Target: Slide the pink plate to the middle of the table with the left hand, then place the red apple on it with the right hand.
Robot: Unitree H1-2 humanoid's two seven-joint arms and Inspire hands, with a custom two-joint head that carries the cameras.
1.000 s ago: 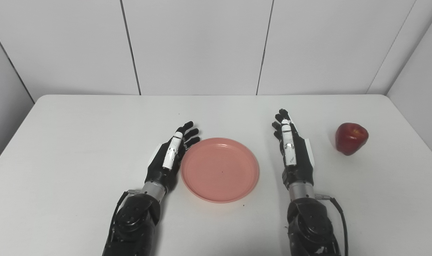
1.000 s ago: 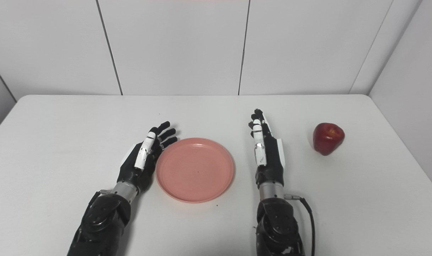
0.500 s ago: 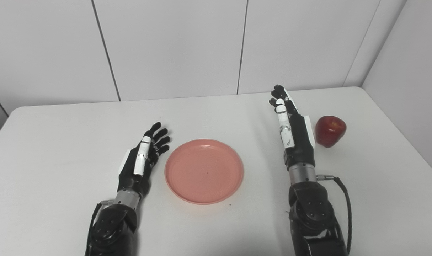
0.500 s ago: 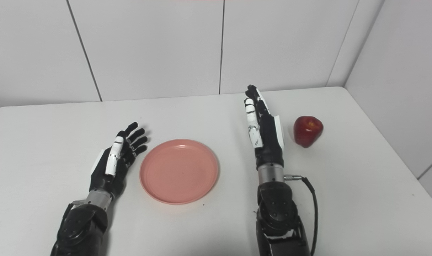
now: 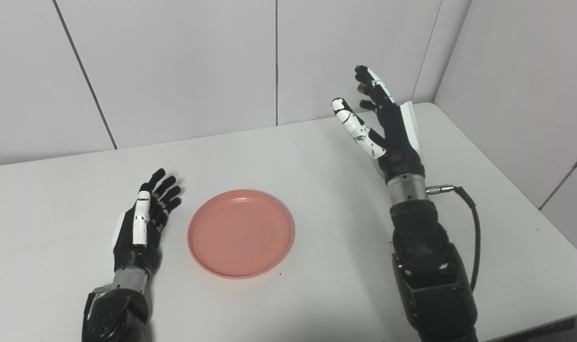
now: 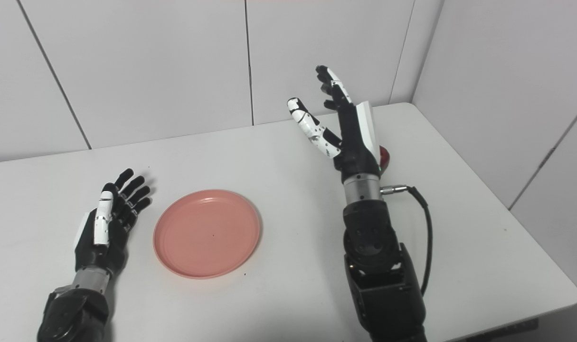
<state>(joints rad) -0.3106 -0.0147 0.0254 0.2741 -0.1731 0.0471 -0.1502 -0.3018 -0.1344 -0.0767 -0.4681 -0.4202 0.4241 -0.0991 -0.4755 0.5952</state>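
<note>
Right hand [image 6: 350,128], fingers spread and empty, hovers over the glossy red apple [image 6: 384,157] just behind its palm; it should move to the apple's right side and descend there before closing

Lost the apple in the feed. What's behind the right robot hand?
A sliver of the red apple shows behind the right robot hand in the right eye view; the rest is covered. The left eye view hides it entirely.

My right hand [image 6: 350,128] is raised, fingers spread, hiding most of the red apple [image 6: 384,157]. My left hand [image 6: 105,228] lies open near the pink plate [image 6: 207,233], not touching it.
</note>
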